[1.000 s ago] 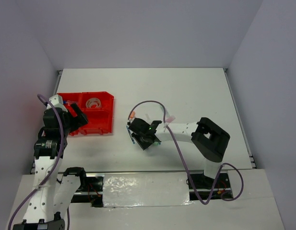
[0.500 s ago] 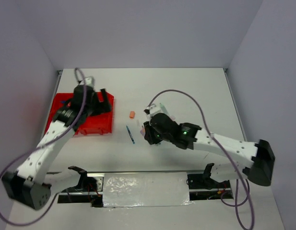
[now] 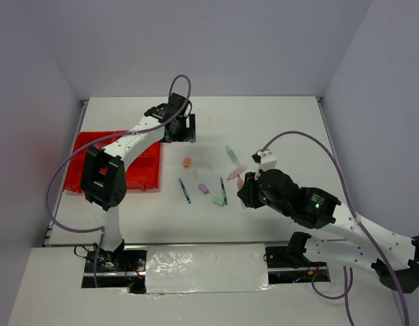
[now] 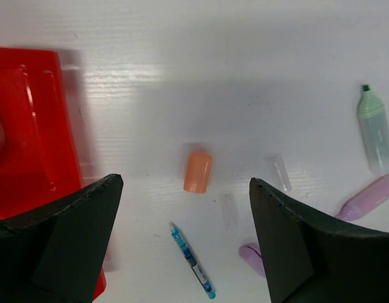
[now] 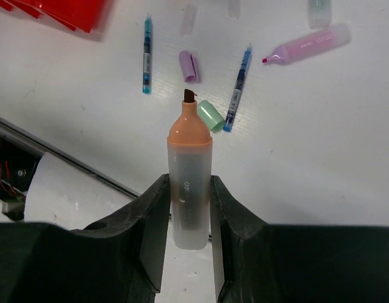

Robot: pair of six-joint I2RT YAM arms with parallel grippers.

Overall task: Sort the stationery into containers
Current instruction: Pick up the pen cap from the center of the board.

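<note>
Now, right tool (image 5: 189, 189) closed on the barrel of an uncapped orange marker (image 5: 189, 158), nib pointing away from the wrist, the marker raised clear of the desk (image 5: 320, 164); left tool (image 4: 183, 202) spread wide and holding nothing

Change over the last second: the right tool, then down among the loose items at mid-desk, has come up and back to the right with the marker; the left arm, then folded over the red tray (image 3: 144, 175), has reached out past the tray's far right corner

Judged meaning: one piece of stationery is picked but not yet sorted; the left tool appears to be lining up a second pick

Outward from the left tool: an orange cap (image 4: 197, 172) lies on the desk, framed between the open fingers in the wrist view, untouched; a blue pen (image 4: 192, 260) near it; the tray at the left edge of that view

Outward from the right tool: a green cap (image 5: 210, 115), a purple cap (image 5: 189, 66) and a second blue pen (image 5: 238, 88) below the nib; a pink marker (image 5: 307, 47) and a green marker (image 5: 320, 9) beyond; the tray well apart at the far left, so the held marker must likely cross the whole loose group to reach a compartment
</note>
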